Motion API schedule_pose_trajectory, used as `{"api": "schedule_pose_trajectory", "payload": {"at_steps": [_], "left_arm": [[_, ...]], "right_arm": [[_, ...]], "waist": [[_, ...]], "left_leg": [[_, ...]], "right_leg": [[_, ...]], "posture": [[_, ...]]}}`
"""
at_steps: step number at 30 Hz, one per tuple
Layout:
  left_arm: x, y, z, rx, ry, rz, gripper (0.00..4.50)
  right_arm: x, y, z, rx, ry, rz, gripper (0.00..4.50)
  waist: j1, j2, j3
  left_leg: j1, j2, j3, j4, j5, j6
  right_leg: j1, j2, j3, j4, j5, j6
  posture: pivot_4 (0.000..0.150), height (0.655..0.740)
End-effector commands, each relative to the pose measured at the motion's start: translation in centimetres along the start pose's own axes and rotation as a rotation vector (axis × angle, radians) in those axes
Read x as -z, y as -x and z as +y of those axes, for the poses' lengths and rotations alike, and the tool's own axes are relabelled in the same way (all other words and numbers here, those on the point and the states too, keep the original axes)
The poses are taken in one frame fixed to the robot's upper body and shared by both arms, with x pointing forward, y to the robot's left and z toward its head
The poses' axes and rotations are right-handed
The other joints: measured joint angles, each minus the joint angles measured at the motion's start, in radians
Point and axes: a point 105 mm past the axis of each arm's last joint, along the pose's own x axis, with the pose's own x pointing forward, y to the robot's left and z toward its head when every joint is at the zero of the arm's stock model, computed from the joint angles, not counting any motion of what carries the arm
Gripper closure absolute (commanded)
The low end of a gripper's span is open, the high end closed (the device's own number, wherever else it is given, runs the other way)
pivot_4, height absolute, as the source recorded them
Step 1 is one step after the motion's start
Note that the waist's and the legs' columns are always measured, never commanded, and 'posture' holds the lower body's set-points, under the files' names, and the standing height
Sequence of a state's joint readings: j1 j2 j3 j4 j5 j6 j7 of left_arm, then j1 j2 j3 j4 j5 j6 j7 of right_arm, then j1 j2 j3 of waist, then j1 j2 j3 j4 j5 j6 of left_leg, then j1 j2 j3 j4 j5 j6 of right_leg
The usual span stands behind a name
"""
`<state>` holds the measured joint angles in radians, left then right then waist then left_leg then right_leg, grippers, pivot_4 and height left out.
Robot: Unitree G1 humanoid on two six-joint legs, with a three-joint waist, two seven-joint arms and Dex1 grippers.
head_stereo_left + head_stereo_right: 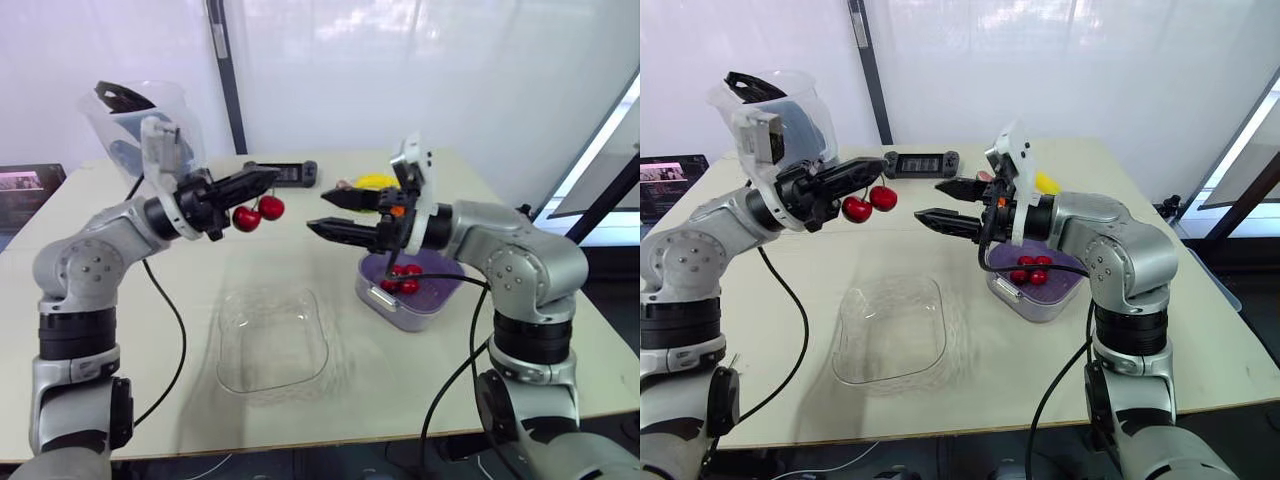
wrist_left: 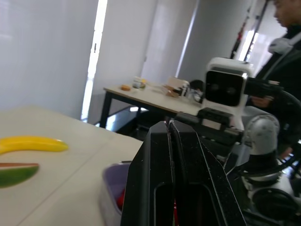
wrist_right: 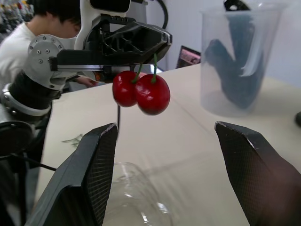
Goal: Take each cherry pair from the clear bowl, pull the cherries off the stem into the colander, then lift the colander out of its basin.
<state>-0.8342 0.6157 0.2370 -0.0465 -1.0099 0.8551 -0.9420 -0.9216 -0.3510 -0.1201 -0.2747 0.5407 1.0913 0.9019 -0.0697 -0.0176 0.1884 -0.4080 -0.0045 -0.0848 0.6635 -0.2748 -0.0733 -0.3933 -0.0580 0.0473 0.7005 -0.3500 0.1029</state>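
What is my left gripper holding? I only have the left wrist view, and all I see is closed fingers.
Observer: The left gripper pinches a cherry pair by the stem. Both cherries hang below its fingers, above the table.
Operator: Where's the right gripper?
Observer: The right gripper is open and points at the pair from the other side, not touching it.
Operator: Any pairs left in the clear bowl?
Observer: No cherries show in the clear bowl. Some red cherries lie in the purple colander.
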Motion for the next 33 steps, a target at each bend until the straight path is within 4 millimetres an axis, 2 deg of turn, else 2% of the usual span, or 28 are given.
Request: {"api": "schedule_pose_trajectory", "payload": {"at_steps": [1,5,7,11,20,29,32,33], "left_arm": [[-0.8,-0.8,-1.7,0.083,-0.025,-0.001,4.50],[-0.5,-1.2,-2.2,0.108,-0.015,0.006,4.50],[-0.5,-1.4,-2.3,0.111,-0.014,0.003,4.50],[-0.7,-1.8,-2.6,0.125,-0.003,-0.023,4.50],[-0.7,-2.0,-2.3,0.115,-0.018,-0.028,4.50],[-0.6,-2.5,-2.5,0.122,-0.009,-0.041,4.50],[-0.6,-2.5,-2.4,0.119,-0.016,-0.037,4.50],[-0.6,-2.4,-2.3,0.118,-0.018,-0.035,4.50]], "right_arm": [[-0.7,-1.0,0.8,-0.063,-0.005,-0.030,0.98],[-1.3,-1.8,1.0,-0.092,-0.036,-0.080,0.98],[-0.9,-2.2,1.5,-0.124,-0.046,-0.057,0.98],[-0.7,-2.3,1.7,-0.141,-0.050,-0.049,2.28],[-1.8,-2.1,2.1,-0.178,-0.074,-0.092,2.28],[-1.8,-2.1,2.5,-0.193,-0.100,-0.096,2.28],[-1.7,-2.0,2.5,-0.189,-0.106,-0.093,3.05],[-1.7,-2.0,2.5,-0.189,-0.101,-0.091,3.51]], "waist": [[0.000,0.000,0.000],[-0.001,0.000,0.000],[0.000,0.000,0.000],[0.001,0.000,0.000],[0.000,0.000,0.000],[0.000,0.000,0.000],[0.000,0.000,0.000],[0.000,0.000,0.000]], "left_leg": [[0.000,0.000,0.000,0.000,0.000,0.000],[0.000,0.000,0.000,0.000,0.000,0.000],[0.000,0.000,0.000,0.000,0.000,0.000],[0.000,0.000,0.000,0.000,0.000,0.000],[0.000,0.000,0.000,0.000,0.000,0.000],[0.000,0.000,0.000,0.000,0.000,0.000],[0.000,0.000,0.000,0.000,0.000,0.000],[0.000,0.000,0.000,0.000,0.000,0.000]], "right_leg": [[0.000,0.000,0.000,0.000,0.000,0.000],[0.000,0.000,0.000,0.000,0.000,0.000],[0.000,0.000,0.000,0.000,0.000,0.000],[0.000,0.000,0.000,0.000,0.000,0.000],[0.000,0.000,0.000,0.000,0.000,0.000],[0.000,0.000,0.000,0.000,0.000,0.000],[0.000,0.000,0.000,0.000,0.000,0.000],[0.000,0.000,0.000,0.000,0.000,0.000]], "posture": [[0.150,0.7400],[0.150,0.7400],[0.150,0.7400],[0.150,0.7400],[0.150,0.7400],[0.150,0.7400],[0.150,0.7400],[0.150,0.7400]]}}
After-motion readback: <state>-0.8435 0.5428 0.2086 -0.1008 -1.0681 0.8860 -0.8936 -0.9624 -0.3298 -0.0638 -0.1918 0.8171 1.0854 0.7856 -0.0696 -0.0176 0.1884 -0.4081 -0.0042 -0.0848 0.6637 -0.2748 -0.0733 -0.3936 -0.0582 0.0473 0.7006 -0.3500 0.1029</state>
